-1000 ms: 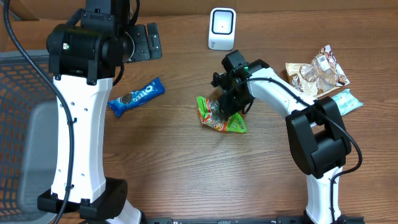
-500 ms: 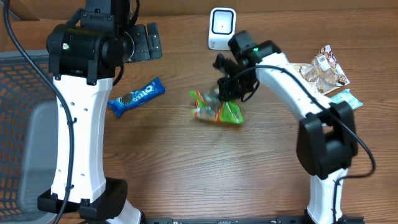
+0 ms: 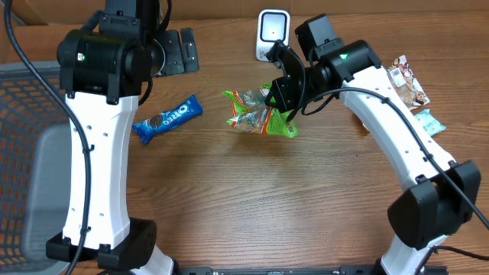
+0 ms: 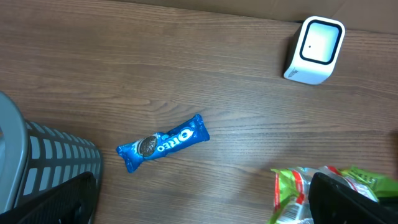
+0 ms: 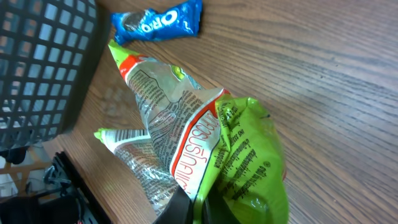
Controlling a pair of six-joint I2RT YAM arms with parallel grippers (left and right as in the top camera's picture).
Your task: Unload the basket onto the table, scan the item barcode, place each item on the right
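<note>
The item, a crumpled green snack bag (image 3: 260, 113) with red and silver print, hangs above the table just in front of the white scanner (image 3: 273, 34). My right gripper (image 3: 283, 93) is shut on the bag's right end. In the right wrist view the bag (image 5: 205, 143) fills the frame, pinched at the bottom by the gripper (image 5: 202, 210). My left gripper (image 3: 177, 52) stays high at the back left, open and holding nothing. Its view looks down on the scanner (image 4: 314, 50) and an edge of the bag (image 4: 295, 193), with its fingers (image 4: 345, 202) wide apart.
A blue Oreo bar (image 3: 167, 119) lies left of the bag. A dark mesh basket (image 3: 30, 153) stands at the table's left edge. Several snack packets (image 3: 393, 88) and a teal packet (image 3: 425, 122) lie at the far right.
My right arm has lifted the green bag off the table and carried it back toward the scanner. The left arm has not moved.
</note>
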